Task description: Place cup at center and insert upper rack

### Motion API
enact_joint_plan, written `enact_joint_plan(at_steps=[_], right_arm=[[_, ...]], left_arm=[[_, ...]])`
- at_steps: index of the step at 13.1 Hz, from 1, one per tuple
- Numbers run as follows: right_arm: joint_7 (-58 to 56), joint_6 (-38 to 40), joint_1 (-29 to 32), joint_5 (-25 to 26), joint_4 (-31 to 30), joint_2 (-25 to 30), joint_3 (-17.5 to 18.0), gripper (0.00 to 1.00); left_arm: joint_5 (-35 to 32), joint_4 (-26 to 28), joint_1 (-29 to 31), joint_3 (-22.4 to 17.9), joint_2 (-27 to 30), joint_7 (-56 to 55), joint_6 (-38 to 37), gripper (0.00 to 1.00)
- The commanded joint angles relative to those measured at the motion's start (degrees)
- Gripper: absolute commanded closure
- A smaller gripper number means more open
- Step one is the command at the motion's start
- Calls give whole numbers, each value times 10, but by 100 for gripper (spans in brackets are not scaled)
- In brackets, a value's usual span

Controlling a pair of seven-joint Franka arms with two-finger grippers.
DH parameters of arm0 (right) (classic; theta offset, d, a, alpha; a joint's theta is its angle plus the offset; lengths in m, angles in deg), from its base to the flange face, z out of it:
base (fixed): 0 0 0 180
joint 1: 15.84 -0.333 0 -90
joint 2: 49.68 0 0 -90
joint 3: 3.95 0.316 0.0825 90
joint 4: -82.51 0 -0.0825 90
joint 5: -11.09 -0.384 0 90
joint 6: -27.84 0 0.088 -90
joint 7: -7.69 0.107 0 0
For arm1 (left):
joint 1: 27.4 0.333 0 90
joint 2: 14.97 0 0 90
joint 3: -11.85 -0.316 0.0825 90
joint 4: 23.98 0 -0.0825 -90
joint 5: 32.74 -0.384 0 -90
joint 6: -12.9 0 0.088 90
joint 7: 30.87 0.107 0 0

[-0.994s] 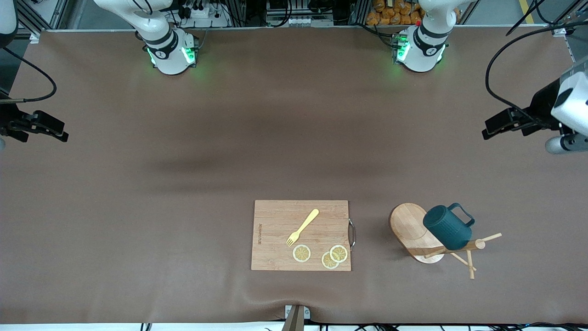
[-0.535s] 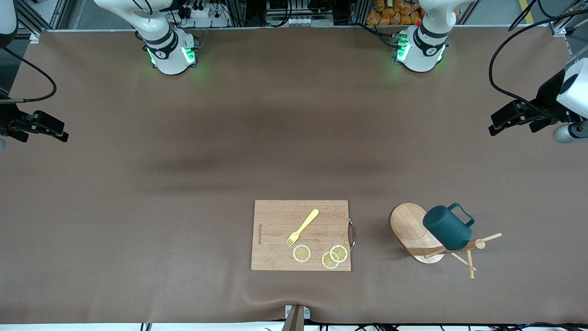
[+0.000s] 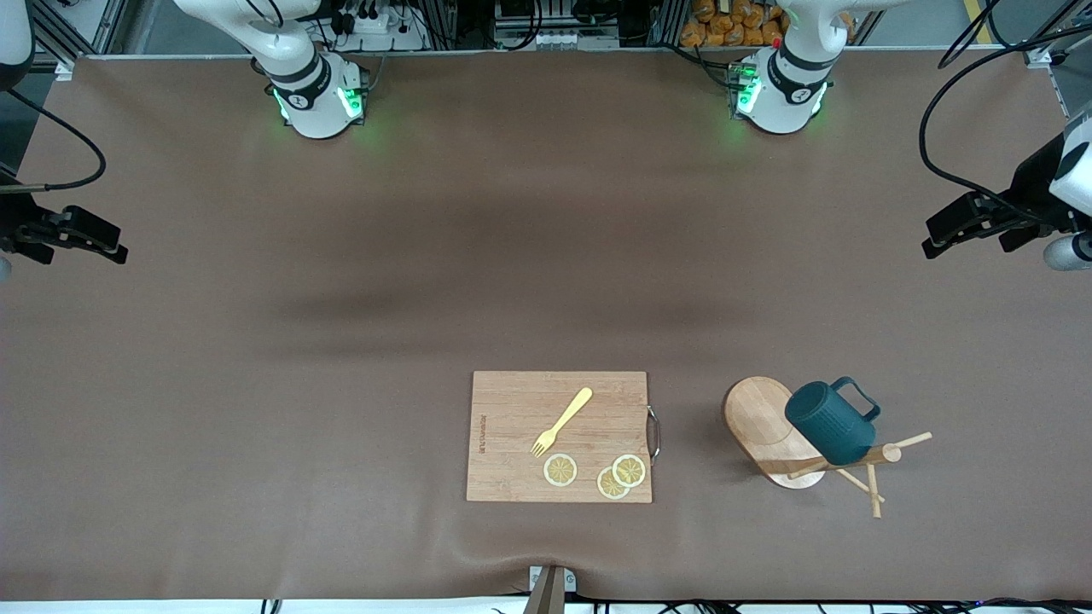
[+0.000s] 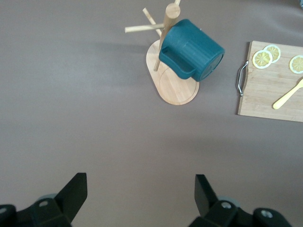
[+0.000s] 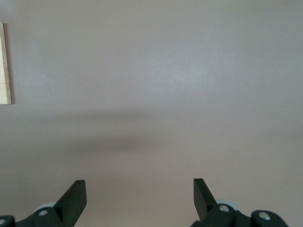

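Figure: both arms drawn out to the ends of the counter (image 3: 256,358), seen from the front camera and the two wrist cameras.

The dark teal cup (image 3: 830,421) hangs tilted on a peg of the wooden cup stand (image 3: 768,431), mouth turned toward the post, handle (image 3: 856,396) toward the left arm's end of the counter. The stand sits near the front edge, well off the middle toward that same end.

My left hand (image 3: 964,223) hangs over the counter's edge at the left arm's end, fingers (image 4: 71,196) spread wide with nothing between them. In its wrist view the cup (image 4: 191,49) lies ahead in line with the right-hand finger, well apart. This relation governs any reach: the left hand is much the nearer of the two, and the cup lies from it toward the front edge.

My right hand (image 3: 81,232) waits over the edge at the right arm's end, fingers (image 5: 72,197) likewise spread on nothing, looking down on bare counter.

The cutting board (image 3: 559,436), between the stand and the counter's middle, carries a yellow fork (image 3: 561,422) and three lemon slices (image 3: 560,470).

I judge the cup is not at the centre; I see no upper rack apart from the stand's own pegs.
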Motion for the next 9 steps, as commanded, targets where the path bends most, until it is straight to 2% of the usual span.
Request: enact_joint_plan(at_steps=[1, 5, 9], right_arm=[[-7, -4, 11, 6, -9, 9, 7, 0], [-7, -4, 11, 6, -9, 8, 7, 0], [-7, -4, 11, 6, -9, 8, 7, 0]], left_arm=[[-10, 13, -18, -19, 23, 5, -12, 0], [-10, 11, -19, -21, 28, 3, -27, 0], [-10, 12, -32, -44, 34, 12, -28, 0]])
